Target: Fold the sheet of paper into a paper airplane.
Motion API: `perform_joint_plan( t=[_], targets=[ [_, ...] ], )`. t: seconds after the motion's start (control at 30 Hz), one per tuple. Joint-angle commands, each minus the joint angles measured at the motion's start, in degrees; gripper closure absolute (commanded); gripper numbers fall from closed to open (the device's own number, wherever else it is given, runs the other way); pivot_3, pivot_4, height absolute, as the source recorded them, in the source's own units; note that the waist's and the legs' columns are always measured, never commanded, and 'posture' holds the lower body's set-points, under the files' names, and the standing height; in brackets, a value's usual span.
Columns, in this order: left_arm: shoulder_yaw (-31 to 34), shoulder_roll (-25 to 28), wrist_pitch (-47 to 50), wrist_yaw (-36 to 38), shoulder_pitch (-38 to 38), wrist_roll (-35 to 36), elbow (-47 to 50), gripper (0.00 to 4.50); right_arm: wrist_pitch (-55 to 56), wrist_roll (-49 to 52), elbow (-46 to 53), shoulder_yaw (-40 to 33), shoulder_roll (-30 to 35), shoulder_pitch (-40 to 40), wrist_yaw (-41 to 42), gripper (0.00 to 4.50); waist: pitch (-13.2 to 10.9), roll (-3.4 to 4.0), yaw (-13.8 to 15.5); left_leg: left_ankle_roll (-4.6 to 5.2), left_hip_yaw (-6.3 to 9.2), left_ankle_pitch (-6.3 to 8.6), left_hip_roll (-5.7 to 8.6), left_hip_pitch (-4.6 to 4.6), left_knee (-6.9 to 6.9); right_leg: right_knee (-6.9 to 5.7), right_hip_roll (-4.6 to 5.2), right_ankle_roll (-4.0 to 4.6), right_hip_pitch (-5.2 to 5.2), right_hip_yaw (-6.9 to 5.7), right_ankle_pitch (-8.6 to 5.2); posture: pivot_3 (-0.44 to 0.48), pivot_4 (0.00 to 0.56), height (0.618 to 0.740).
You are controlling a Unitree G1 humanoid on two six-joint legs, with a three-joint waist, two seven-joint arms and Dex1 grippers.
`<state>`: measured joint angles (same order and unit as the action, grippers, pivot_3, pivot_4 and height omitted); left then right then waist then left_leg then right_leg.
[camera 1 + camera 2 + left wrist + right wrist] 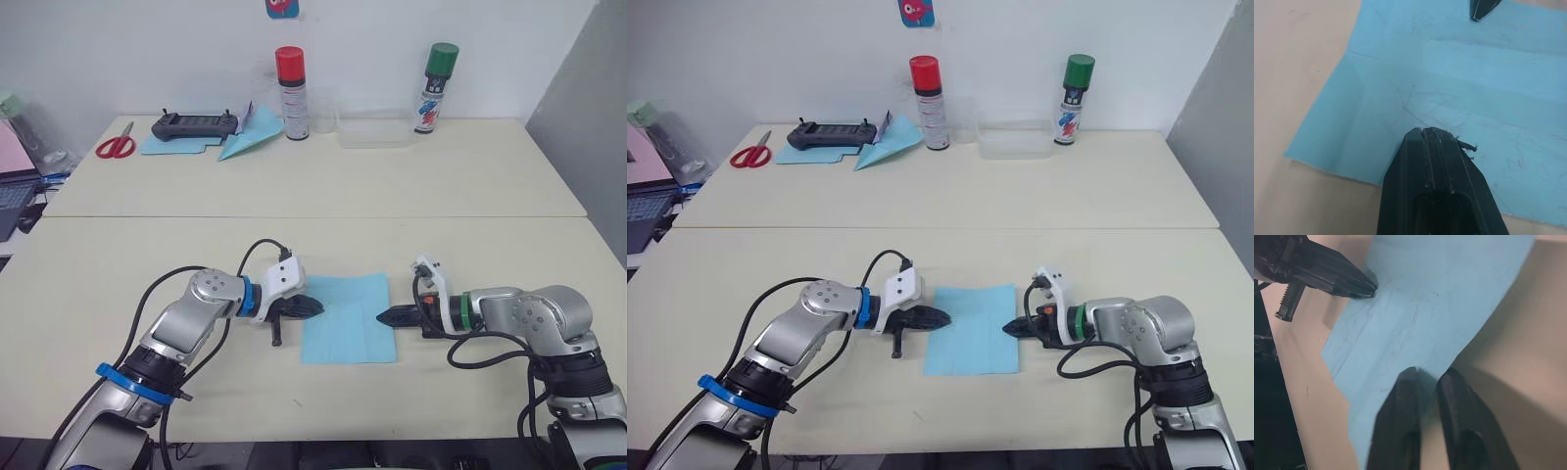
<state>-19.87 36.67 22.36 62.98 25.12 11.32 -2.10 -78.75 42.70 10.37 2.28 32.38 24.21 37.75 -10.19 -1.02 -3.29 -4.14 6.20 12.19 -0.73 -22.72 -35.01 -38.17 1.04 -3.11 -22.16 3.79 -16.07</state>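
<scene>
The sheet of paper (345, 317) lies flat and light blue on the near table, with faint crease lines across it (1459, 73). My left gripper (315, 307) is shut, its tip resting on the sheet just inside the left edge. My right gripper (384, 317) points at the middle of the right edge. Its fingers (1400, 401) are a narrow gap apart, with the sheet's edge at their tips. The left gripper's tip (1369, 286) shows across the sheet in the right wrist view.
On the far table are a light-blue paper dart (250, 134), a flat blue sheet (176, 145), a black controller (194, 123), red scissors (117, 146), a red-capped can (291, 93), a green-capped can (437, 88) and a clear tray (374, 129).
</scene>
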Motion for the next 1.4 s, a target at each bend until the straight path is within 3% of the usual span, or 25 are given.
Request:
perform_joint_plan(
  t=[0.03, 0.17, 0.23, 0.27, 0.37, 0.57, 0.6, 0.8, 1.13, 1.4],
  targets=[
    [-0.4, 0.9, 2.1, -1.3, -1.5, -2.9, -2.4, 4.5, 8.9, -3.9, 1.4, -0.7, 6.5, 2.1, 3.8, 2.44, 0.0, 0.01, 0.0, 0.0, -0.02, 0.0, 0.01, -0.01, 0.0, 0.01, 0.01, 0.0, 0.0, 0.01, 0.0, 0.0, 0.15, 0.74],
    [-0.2, 0.7, 2.1, -1.8, -1.7, -3.0, -2.5, 4.5, 21.8, -8.8, 3.1, -2.4, 6.4, 8.0, 2.5, 1.07, 0.0, 0.02, -0.3, 0.0, -0.13, 0.0, 0.0, 0.11, 0.01, -0.01, 0.0, -0.02, 0.0, 0.11, 0.02, 0.0, 0.15, 0.74],
    [-0.1, 0.6, 2.1, -1.9, -1.9, -3.1, -2.4, 4.5, 22.7, -7.6, 3.9, -4.0, 2.9, 9.9, 0.5, 1.07, 0.0, 0.02, -0.3, 0.01, -0.1, -0.01, -0.03, 0.15, 0.02, -0.06, -0.04, -0.02, 0.01, 0.1, 0.02, 0.0, 0.15, 0.74],
    [-0.1, 0.6, 2.1, -1.9, -1.9, -3.2, -2.4, 4.5, 23.5, -7.6, 4.8, -3.8, 1.4, 10.0, 0.1, 1.17, 0.0, 0.0, -0.2, 0.01, -0.08, -0.01, -0.05, 0.15, 0.02, -0.07, -0.06, -0.02, 0.03, 0.09, 0.02, 0.0, 0.15, 0.74],
    [-0.3, 0.3, 2.0, -2.0, -1.9, -3.3, -2.5, 4.5, 27.2, -9.1, 8.2, 0.2, -2.4, 6.9, 0.1, 2.05, 0.0, -0.06, 0.0, 0.01, -0.02, -0.01, -0.06, 0.07, 0.02, 0.0, -0.07, -0.02, 0.05, 0.04, 0.02, 0.0, 0.15, 0.74],
    [-0.9, -0.1, 1.6, -1.9, -1.7, -3.8, -3.0, 4.5, 37.9, -18.0, 7.2, 13.5, -5.2, -1.3, 2.8, 4.28, 0.1, -0.08, 0.1, 0.01, -0.04, -0.01, -0.03, 0.03, 0.01, 0.0, -0.02, -0.02, 0.0, 0.06, 0.02, 0.0, 0.15, 0.74],
    [-1.0, -0.2, 1.6, -1.9, -1.7, -3.9, -3.0, 4.5, 39.5, -19.2, 5.7, 14.8, -5.7, -2.4, 3.0, 4.44, 0.1, -0.08, 0.1, 0.01, -0.05, -0.01, -0.03, 0.06, 0.01, -0.01, -0.02, -0.02, 0.01, 0.06, 0.02, 0.0, 0.15, 0.74],
    [-0.8, -0.3, 1.8, -2.2, -2.0, -4.1, -2.5, 4.5, 47.6, -26.4, -0.9, 17.6, -1.3, -7.5, 6.6, 4.44, 0.1, -0.08, 0.1, 0.01, -0.06, -0.02, -0.02, 0.2, -0.02, 0.01, -0.02, 0.01, 0.15, 0.08, 0.05, 0.0, 0.15, 0.74],
    [-0.9, -0.2, 1.4, -3.0, -2.9, -4.2, -2.3, 4.5, 50.3, -24.5, -1.7, 7.5, 4.7, -10.2, 9.5, 4.44, 0.1, -0.13, 0.2, 0.01, -0.09, -0.01, -0.02, 0.82, 0.01, 0.11, -0.01, 0.12, 0.75, 0.11, -0.02, 0.0, 0.15, 0.74],
    [-1.0, -0.3, 1.0, -2.5, -2.0, -4.3, -3.0, 4.5, 51.1, -19.9, 2.4, 4.8, -1.8, -5.5, 9.8, 4.44, 0.1, -0.14, 0.1, 0.01, -0.08, -0.01, -0.02, 0.81, 0.01, 0.1, -0.01, 0.05, 0.75, 0.11, 0.02, 0.0, 0.15, 0.74]
  ],
)
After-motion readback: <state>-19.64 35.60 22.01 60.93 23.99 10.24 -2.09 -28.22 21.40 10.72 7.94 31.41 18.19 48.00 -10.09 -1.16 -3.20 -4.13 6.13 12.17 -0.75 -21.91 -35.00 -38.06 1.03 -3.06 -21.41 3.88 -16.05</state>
